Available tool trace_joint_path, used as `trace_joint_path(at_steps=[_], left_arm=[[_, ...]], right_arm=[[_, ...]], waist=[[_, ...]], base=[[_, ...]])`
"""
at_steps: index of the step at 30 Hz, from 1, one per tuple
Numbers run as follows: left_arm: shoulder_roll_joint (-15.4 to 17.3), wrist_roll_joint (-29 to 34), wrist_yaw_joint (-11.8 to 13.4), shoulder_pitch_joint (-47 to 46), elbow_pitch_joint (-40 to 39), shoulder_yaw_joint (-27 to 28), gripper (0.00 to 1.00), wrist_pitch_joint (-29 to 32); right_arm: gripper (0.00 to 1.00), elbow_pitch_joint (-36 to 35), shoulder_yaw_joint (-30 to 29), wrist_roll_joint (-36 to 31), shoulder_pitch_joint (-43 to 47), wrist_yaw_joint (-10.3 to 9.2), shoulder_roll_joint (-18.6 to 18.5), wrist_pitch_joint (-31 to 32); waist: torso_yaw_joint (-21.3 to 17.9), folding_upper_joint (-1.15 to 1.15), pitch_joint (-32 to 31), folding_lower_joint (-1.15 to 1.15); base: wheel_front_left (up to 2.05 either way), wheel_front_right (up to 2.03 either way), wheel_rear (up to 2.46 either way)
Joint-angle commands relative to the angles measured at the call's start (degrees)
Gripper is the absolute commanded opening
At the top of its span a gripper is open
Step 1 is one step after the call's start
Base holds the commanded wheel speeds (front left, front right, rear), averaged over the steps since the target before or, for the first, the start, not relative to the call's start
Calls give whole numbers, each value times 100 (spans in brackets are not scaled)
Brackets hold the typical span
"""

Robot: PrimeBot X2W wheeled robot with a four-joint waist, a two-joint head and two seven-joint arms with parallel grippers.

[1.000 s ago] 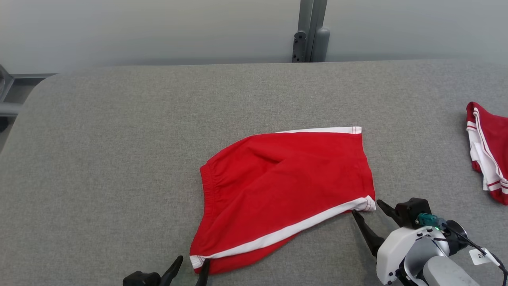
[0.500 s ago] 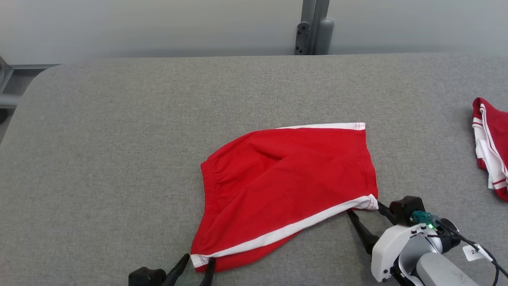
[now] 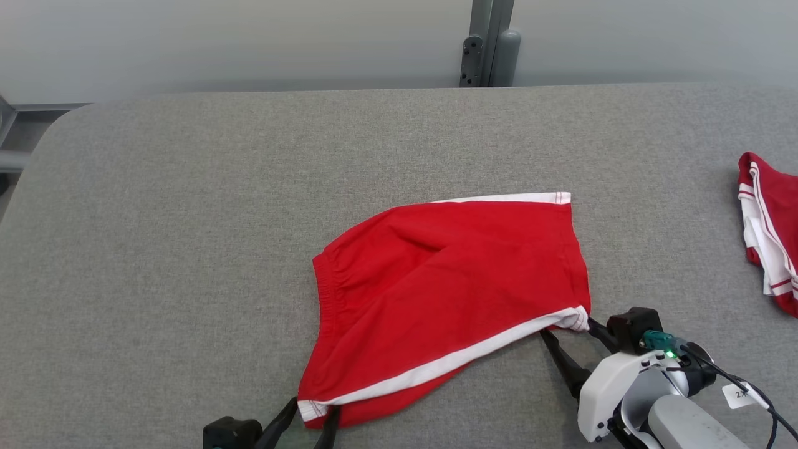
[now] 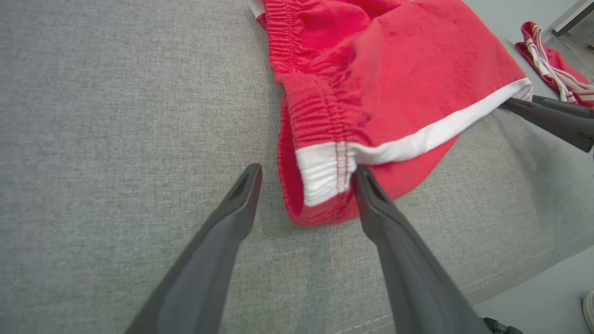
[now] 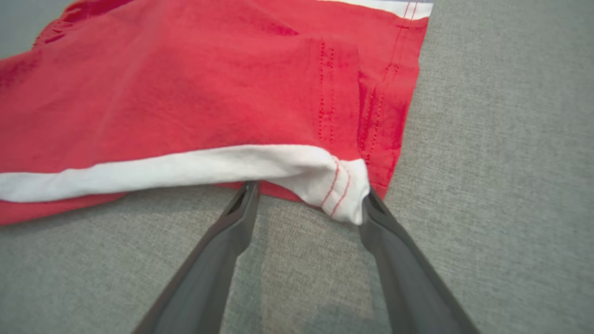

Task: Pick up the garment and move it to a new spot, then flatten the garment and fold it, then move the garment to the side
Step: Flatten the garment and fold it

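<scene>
Left gripper (image 3: 312, 410) stands spread wide at the 7 o'clock corner of the red shorts (image 3: 449, 293). Its two prongs sit either side of the white-banded waistband end and clamp nothing; in the left wrist view one of them touches that band. Right gripper (image 3: 567, 328) is likewise wide apart at the shorts' 4 o'clock corner, straddling the white hem tip without closing on it. The shorts lie mostly flat, waistband toward 9 o'clock, just right of centre on the grey fabric table (image 3: 187, 218). Another red-and-white garment (image 3: 770, 237) lies well apart at 3 o'clock. A grey post (image 3: 489, 43) stands at 12 o'clock.
</scene>
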Motion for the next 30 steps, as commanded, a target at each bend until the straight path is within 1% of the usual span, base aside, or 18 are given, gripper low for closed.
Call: trace_joint_path(at_steps=[1,2,3,4,5,6,9,12,15,17,21,25,27,29,30], left_arm=[[55,-63,-15,-100,-19,-40,100,-37],[63,-100,-15,-101,-35,-96,100,-22],[87,-136,-15,-108,-68,-142,97,-11],[119,-185,-15,-116,-99,-181,58,-7],[142,-223,-15,-118,-133,-225,30,3],[170,-260,-15,-118,-180,-279,0,29],[262,-334,-15,-109,-316,-311,0,20],[313,-454,-15,-45,-594,-297,0,22],[382,-679,-15,37,-1079,-185,0,63],[440,-809,2,22,-1569,-99,0,152],[628,-965,59,-209,-2671,51,0,481],[808,-1078,187,-657,-3599,309,0,860],[870,-1160,251,-994,-3864,471,0,1048],[949,-1206,265,-1501,-4007,627,0,1278],[969,-1282,252,-1789,-4032,647,0,1431]], right_arm=[[62,18,52,59,-89,0,-3,-49],[42,12,102,78,-98,0,-3,-66],[15,-3,127,133,-103,0,0,-87],[0,-6,151,172,-112,0,-6,-105],[0,-4,180,205,-120,0,-21,-110],[0,-23,208,228,-133,0,-41,-126],[0,-105,184,266,-143,0,-112,-204],[0,-361,76,371,-30,0,-197,-331],[0,-907,-138,766,163,0,-293,-362],[0,-1510,-304,1132,257,0,-480,-253],[0,-2872,-808,1803,399,0,-1006,203],[0,-4063,-1609,2470,357,1,-1426,720],[0,-4432,-1992,2686,180,1,-1541,971],[0,-4655,-2296,2870,-129,0,-1600,1281],[0,-4708,-2425,2859,-342,0,-1675,1452]], waist=[[-1,0,-1,0],[-2,0,-5,0],[-3,0,-9,0],[-5,0,-17,0],[-9,0,-26,0],[-14,0,-31,0],[-30,0,-43,0],[-49,0,-40,0],[-79,0,-12,0],[-109,0,43,0],[-188,0,230,0],[-261,0,521,0],[-299,0,729,0],[-340,0,983,0],[-351,0,1145,0]], base=[[0,0,0],[0,0,0],[0,0,0],[0,0,0],[0,0,0],[0,0,0],[0,0,0],[0,0,0],[0,0,0],[0,0,0],[0,0,0],[0,0,0],[0,0,0],[0,0,0],[0,0,0]])
